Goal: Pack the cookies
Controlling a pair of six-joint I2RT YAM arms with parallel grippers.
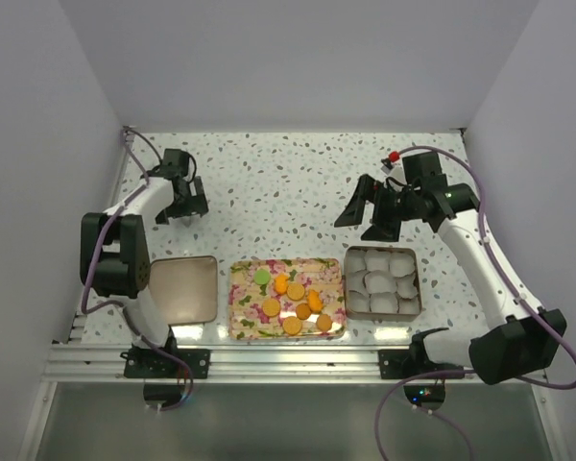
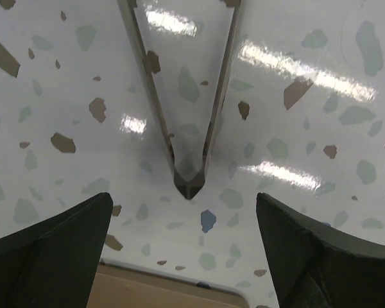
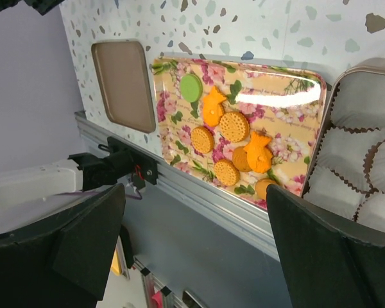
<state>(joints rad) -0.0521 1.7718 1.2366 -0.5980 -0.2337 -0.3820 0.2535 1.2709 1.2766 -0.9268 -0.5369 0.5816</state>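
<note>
Left arm: is folding back on itself at the left edge of the top view, elbow high and forearm reaching toward the upper left of the table (image 1: pixel 269 173).
Left gripper (image 1: pixel 185 204): is pointing down over bare speckled surface, its jaws standing wide and holding nothing; in the wrist view (image 2: pixel 183 205) mostly the table is showing between the fingers (image 2: pixel 64 244).
Brown lid (image 1: pixel 184 288): is lying flat at lower left, just beside the tray's left edge and well below the left gripper.
Tray (image 1: pixel 245 288): is sitting at lower centre, between the lid and the tin, its near rim running along the table's front rail.
Cookies (image 1: pixel 293 293): are lying loose on the tray, orange ones scattered across its middle and right, the green one (image 1: pixel 261 277) toward its upper left; in the right wrist view all but one are showing clear of both fingers.
Tin (image 1: pixel 418 283): is sitting at lower right, touching or nearly touching the tray, with white paper cups (image 1: pixel 382 280) filling it.
Right arm: is rising from the lower right corner and bending inward across the tin's upper right.
Right gripper (image 1: pixel 365 219): is hanging above the table just over the tin's top edge, tilted toward the tray, jaws spread wide and holding nothing (image 3: pixel 194 192).
Open room: bare table is stretching across the whole upper half.
</note>
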